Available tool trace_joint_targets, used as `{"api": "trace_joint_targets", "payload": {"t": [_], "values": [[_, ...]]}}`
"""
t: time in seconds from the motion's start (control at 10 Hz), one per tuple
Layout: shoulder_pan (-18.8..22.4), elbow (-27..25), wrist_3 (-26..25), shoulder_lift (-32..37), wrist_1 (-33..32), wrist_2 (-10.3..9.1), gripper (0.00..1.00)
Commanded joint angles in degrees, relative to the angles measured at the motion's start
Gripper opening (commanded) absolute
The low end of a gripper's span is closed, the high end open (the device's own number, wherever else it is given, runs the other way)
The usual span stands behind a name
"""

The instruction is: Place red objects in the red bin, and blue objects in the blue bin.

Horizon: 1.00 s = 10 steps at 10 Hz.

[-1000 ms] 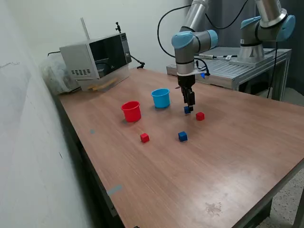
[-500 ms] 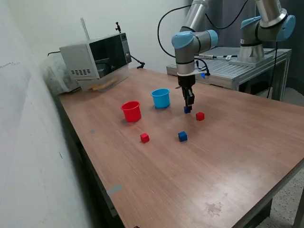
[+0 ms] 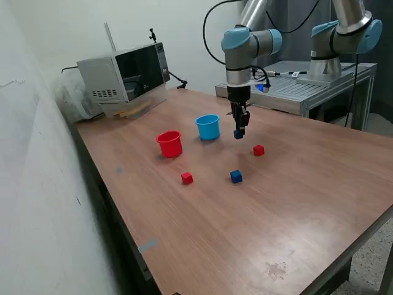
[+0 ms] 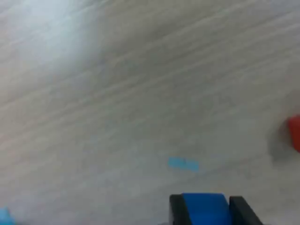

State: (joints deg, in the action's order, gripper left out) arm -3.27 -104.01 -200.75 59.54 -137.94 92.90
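My gripper point(image 3: 237, 133) is shut on a dark blue cube point(image 3: 237, 134) and holds it above the table, a little to the exterior view's right of the light blue cup, the blue bin point(image 3: 208, 126). In the wrist view the same blue cube point(image 4: 205, 209) sits between the two black fingers point(image 4: 177, 212). The red cup, the red bin point(image 3: 170, 144), stands to the exterior view's left of the blue one. On the table lie a second blue cube point(image 3: 236, 176) and two red cubes point(image 3: 258, 150) point(image 3: 186, 178). One red cube point(image 4: 295, 132) shows at the wrist view's edge.
A microwave point(image 3: 124, 74) stands at the table's far corner, with a plastic bag beside it. A second robot arm point(image 3: 341, 37) is mounted on a metal bench behind the table. A small blue tape mark point(image 4: 183, 163) is on the wood below the gripper.
The gripper has risen from the table with the blue cube in it and shifted slightly toward the blue cup. The other cubes and both cups have not moved.
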Motion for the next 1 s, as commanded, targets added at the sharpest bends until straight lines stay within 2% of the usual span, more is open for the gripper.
{"api": "trace_joint_targets", "payload": {"t": [0.0,0.3,0.4,0.9], "values": [[0.01,0.03,3.94,5.04,1.44,-0.09,0.00],[-1.30,0.21,7.29,6.12,3.56,0.09,0.00],[-3.74,0.38,7.82,6.03,3.56,0.09,0.00],[-7.80,3.72,8.53,3.92,3.56,0.17,0.00]]}}
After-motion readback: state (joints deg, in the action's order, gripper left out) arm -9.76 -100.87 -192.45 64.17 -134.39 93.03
